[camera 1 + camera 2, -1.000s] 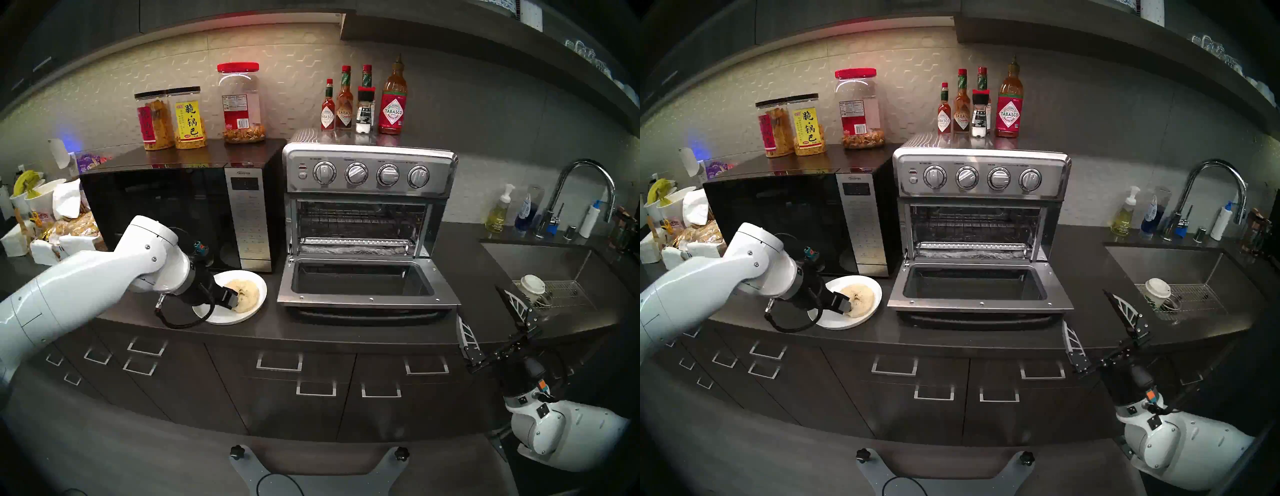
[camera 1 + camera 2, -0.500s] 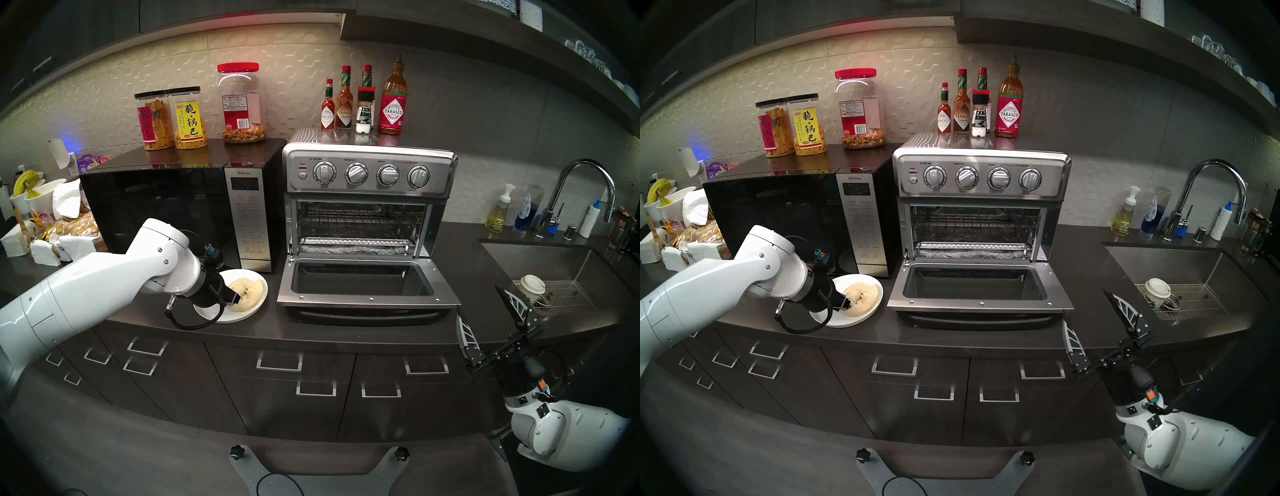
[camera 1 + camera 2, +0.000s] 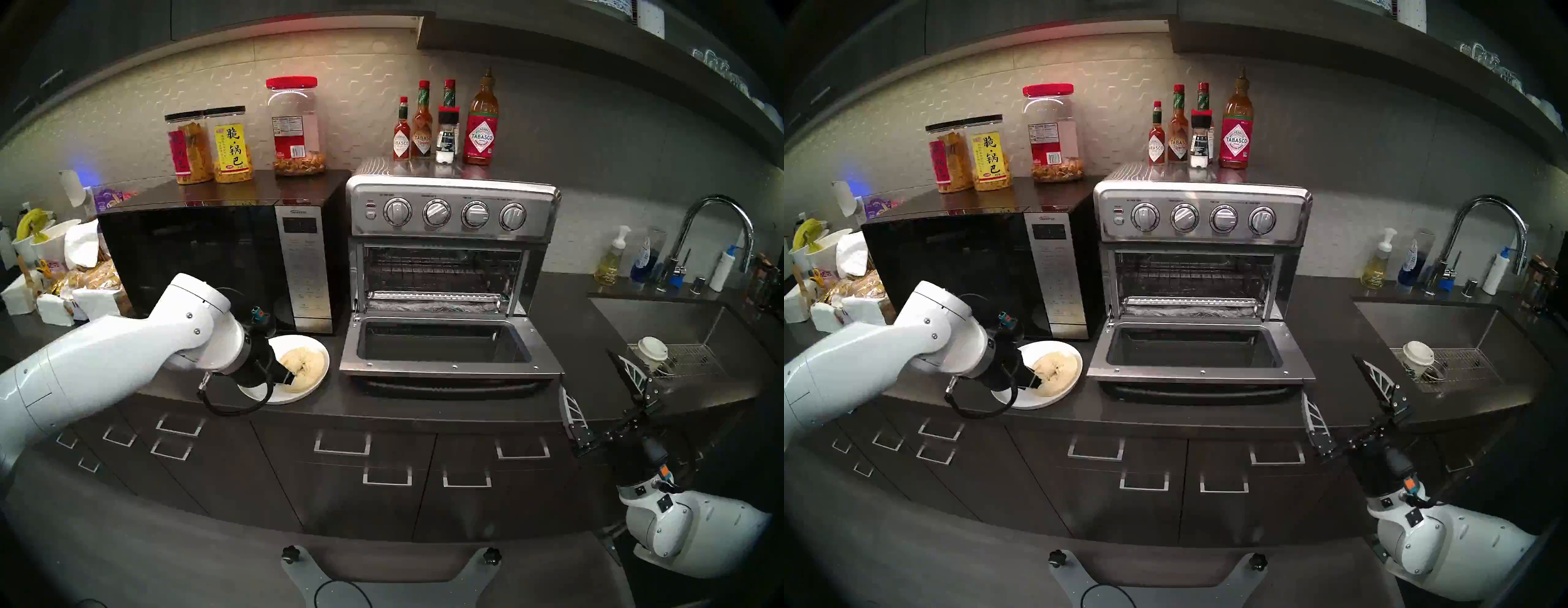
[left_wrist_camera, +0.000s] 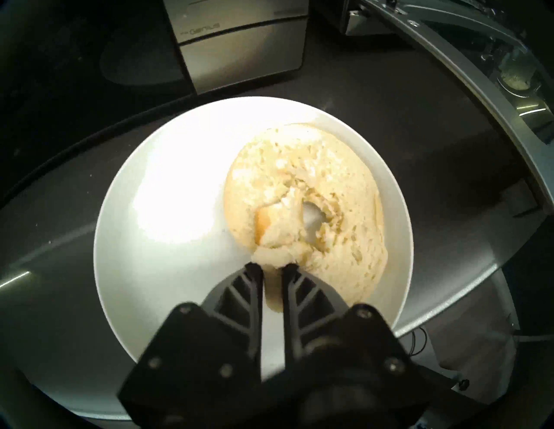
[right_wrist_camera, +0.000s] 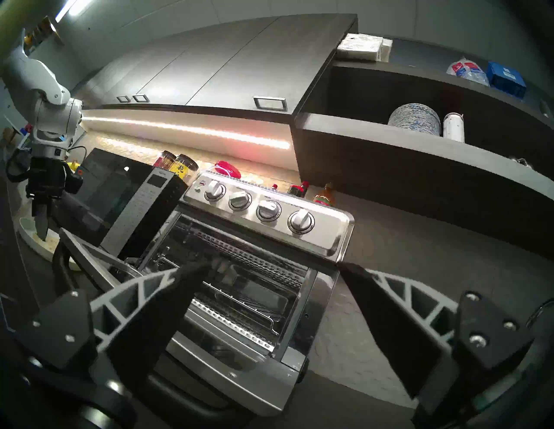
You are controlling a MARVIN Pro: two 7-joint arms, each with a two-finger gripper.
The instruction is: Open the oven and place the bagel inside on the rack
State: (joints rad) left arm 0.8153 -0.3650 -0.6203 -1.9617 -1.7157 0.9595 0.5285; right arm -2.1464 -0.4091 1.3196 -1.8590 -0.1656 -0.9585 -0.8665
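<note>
Fingers of my left gripper [image 4: 271, 266] are pinched together on the near edge of the bagel [image 4: 311, 206], squeezing a fold of its crumb between the tips; the ring lies cut side up on the white plate [image 4: 168, 185], toward the plate's 3 o'clock side. In the head view the plate [image 3: 316, 346] sits on the dark tabletop [image 3: 424, 403] in front of the black microwave [image 3: 199, 259], with the oven [image 3: 454, 237] at its 3 o'clock. Its glass door [image 3: 445, 346] is dropped flat, and the rack [image 3: 441, 271] spans the cavity. My right gripper [image 3: 602, 392] hangs off the tabletop's front edge at 4 o'clock from the oven, its fingers [image 5: 156, 302] spread wide, grasping nothing.
</note>
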